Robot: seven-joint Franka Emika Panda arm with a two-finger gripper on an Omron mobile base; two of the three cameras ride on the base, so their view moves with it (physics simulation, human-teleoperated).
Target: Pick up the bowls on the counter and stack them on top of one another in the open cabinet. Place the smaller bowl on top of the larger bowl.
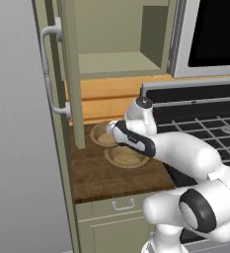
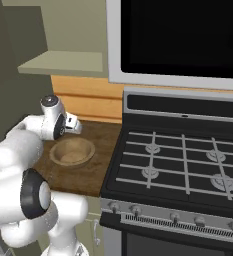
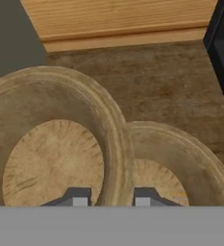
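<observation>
Dark brown wood-grain bench (image 1: 111, 175) is running between the tall olive-beige cabinet door with curved silver handle (image 1: 62, 64) and the black gas stove (image 2: 183, 165), under the open olive-beige upper cabinet (image 1: 116, 62), whose flat shelf is lying bare. White jointed arm (image 1: 185, 153) is reaching forward and down from the base, its wrist bending low over the bench. Its pincer (image 3: 108, 196) is pointing down at the rim of the farther round tan wooden bowl (image 3: 51, 144), one fingertip (image 3: 77, 197) sitting inside the rim and the other outside, parted just wider than the rim; whether they are pressing it I cannot tell. Beside it, touching or overlapping rims, the second round tan wooden bowl (image 3: 176, 163) is resting on the bench.
</observation>
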